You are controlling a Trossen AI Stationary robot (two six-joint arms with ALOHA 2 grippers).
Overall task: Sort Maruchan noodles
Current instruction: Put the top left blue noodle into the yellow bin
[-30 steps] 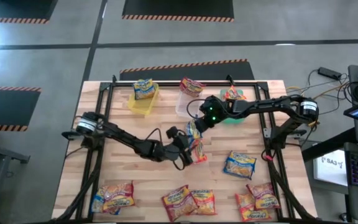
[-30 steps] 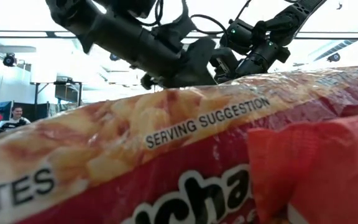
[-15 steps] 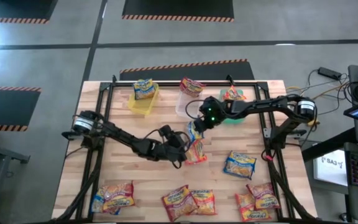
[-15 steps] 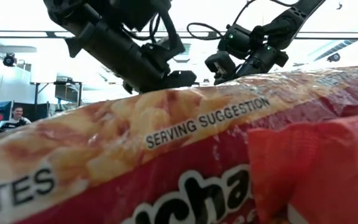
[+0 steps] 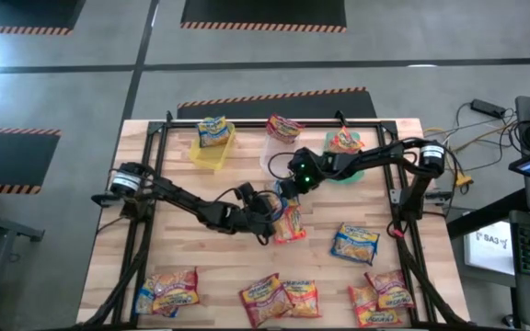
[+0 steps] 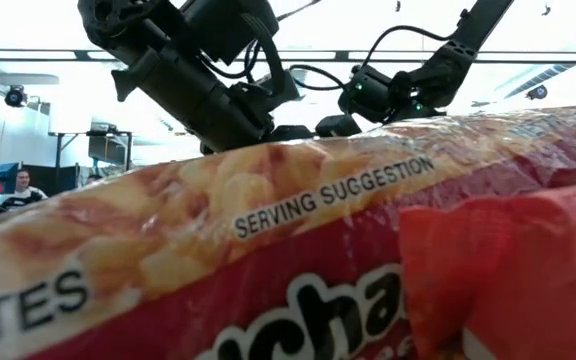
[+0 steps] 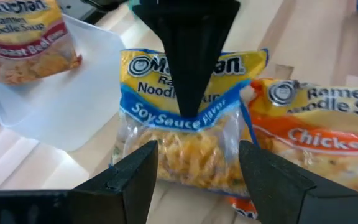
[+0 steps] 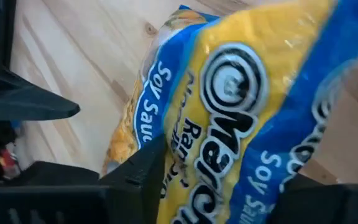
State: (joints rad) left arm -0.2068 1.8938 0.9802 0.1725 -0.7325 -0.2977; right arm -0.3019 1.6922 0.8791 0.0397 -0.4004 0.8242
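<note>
Glossy blue-and-yellow plastic sits just beyond the fingers of the left hand (image 7: 194,180), which is about half open and not gripping the Soy Sauce packet (image 7: 185,149). The right hand (image 5: 283,187) meets the same packet from the top, so this reads as a pass between arms; whether it grips or has let go I cannot tell. The label reads "Maruchan", "Ramen Noodle Soup" in part, and "Soy Sauce Flavor".

Just beside it lies an orange Chicken packet (image 7: 316,124). The clear bin (image 7: 73,112) nearby carries a red Roast Beef packet (image 7: 23,37), which suggests one flavour per bin. By that reckoning this packet belongs in the yellow bin (image 5: 212,147), where a matching blue-and-yellow one (image 5: 213,131) already rests. Close to the low camera, a red packet (image 6: 268,300) shows "SERVING SUGGESTION".
</note>
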